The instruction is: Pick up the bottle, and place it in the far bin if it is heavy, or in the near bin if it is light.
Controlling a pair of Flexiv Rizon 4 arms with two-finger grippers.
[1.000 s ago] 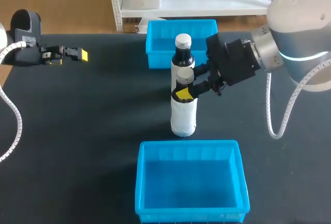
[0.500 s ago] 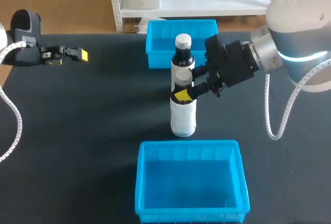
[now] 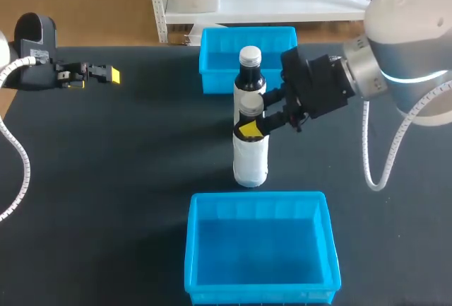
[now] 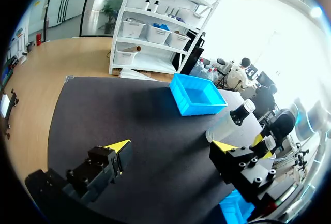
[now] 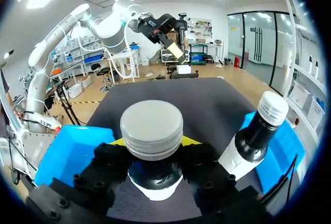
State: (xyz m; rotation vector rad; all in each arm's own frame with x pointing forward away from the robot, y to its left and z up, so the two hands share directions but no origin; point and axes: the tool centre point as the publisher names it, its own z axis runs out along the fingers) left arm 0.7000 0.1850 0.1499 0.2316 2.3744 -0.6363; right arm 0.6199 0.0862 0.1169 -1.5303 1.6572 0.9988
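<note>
Two dark bottles with white labels show in the head view. The front bottle (image 3: 250,157) has a grey cap, and my right gripper (image 3: 253,116) is shut on its neck; its base is at or just above the table. In the right wrist view this bottle (image 5: 152,131) fills the gap between the fingers. The second bottle (image 3: 250,73) (image 5: 254,141) stands right behind it, near the far bin (image 3: 212,62). The near bin (image 3: 212,249) lies in front, empty. My left gripper (image 3: 106,74) (image 4: 173,149) hovers open at the table's far left, holding nothing.
The dark table (image 3: 127,165) lies bare to the left and right of the bottles. In the left wrist view the far bin (image 4: 199,95) and a bottle (image 4: 230,123) lie ahead of the fingers. In the right wrist view the near bin (image 5: 67,146) lies beside the fingers.
My right gripper and the front bottle have not moved. The left arm, the second bottle and both bins have stayed put.
</note>
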